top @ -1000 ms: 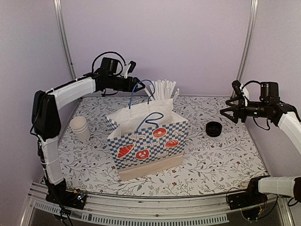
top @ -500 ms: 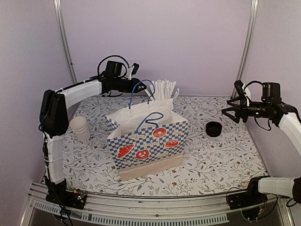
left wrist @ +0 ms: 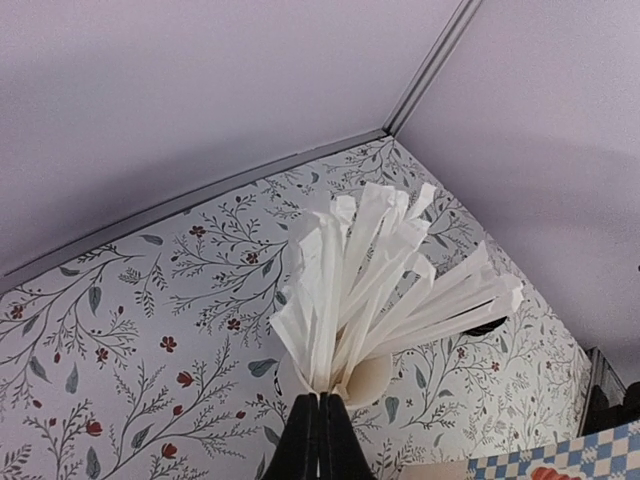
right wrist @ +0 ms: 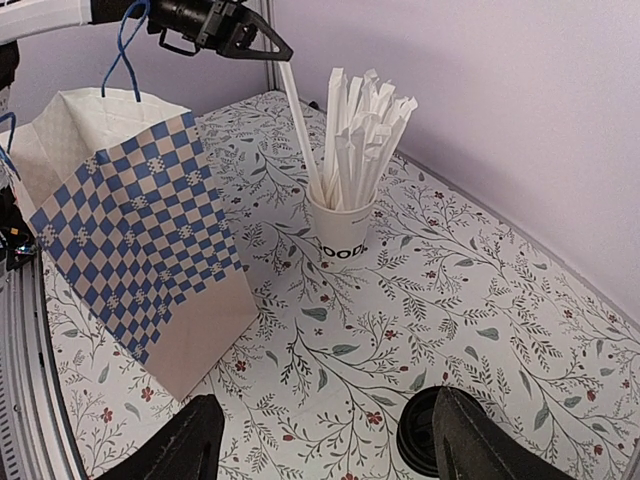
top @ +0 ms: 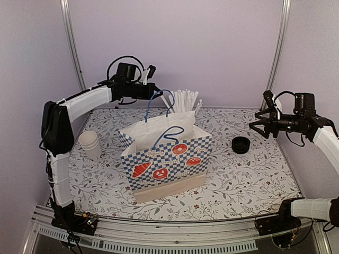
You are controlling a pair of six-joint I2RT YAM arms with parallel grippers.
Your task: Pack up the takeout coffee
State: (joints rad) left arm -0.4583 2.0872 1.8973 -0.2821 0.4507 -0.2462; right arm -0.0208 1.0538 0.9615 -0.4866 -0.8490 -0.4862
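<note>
Right wrist view showed left gripper pinched shut on one straw, which rose from straw cup behind bag. Top view also showed that pinch. Right gripper right of bag, fingers apart, empty. Black lid lay right of bag. Stacked white cups, lidless, left of bag. Bag's contents hidden, so lidded coffee cup's place could not be told.

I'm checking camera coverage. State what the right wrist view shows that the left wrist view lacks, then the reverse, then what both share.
Right wrist only: the open right gripper, the blue handle of the bag, and black lettering on the straw cup. Left wrist only: the far right corner post. Both: the left gripper shut on one straw, the other straws, their cup, that bag and the floral table.
</note>
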